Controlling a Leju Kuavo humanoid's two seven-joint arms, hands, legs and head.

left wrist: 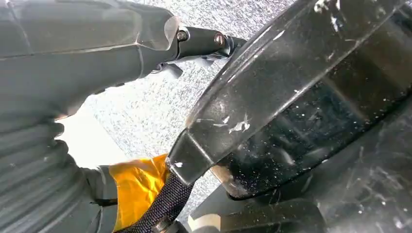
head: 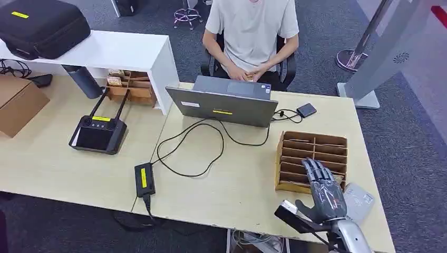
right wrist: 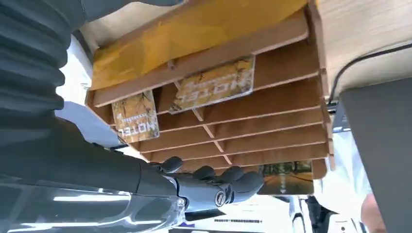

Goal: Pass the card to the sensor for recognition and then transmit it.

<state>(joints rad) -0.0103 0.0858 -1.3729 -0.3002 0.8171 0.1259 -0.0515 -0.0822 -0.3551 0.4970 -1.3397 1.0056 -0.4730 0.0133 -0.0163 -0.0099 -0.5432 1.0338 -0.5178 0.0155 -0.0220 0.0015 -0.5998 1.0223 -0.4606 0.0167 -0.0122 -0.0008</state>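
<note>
Grey carpet surrounds a pale wooden desk (head: 63, 168) where a person (head: 252, 37) in a light shirt sits on the far side behind an open laptop (head: 224, 105). Near the desk's right front corner lies a slotted wooden card rack (head: 312, 161), and just to its right sits a flat grey sensor pad (head: 359, 200).

Rising from the front edge of the desk, the right hand (head: 322, 190) reaches forward over the near right part of the rack, palm down, fingers stretched out side by side and a little apart, thumb jutting toward the left. It holds nothing. From the right wrist camera the same dark fingers (right wrist: 228, 180) lie straight and loose in front of the rack's shelves, not closed on any card. Two cards printed with autumn leaves and the word HOTEL rest in the slots: one card (right wrist: 216, 85) in a slot further along the rack and a second card (right wrist: 136, 116) in the slot nearest the hand's side. Whether the fingertips touch the rack cannot be told.

Seen by its own wrist camera, the left hand (left wrist: 63, 97) hangs beside dark parts over speckled floor; its fingers are too hidden to tell how they lie.

Elsewhere on the desk are a black controller with two antennas (head: 98, 132), a black power brick (head: 143, 179) on a looping cable, and a cardboard box (head: 18, 103) at the left edge.
</note>
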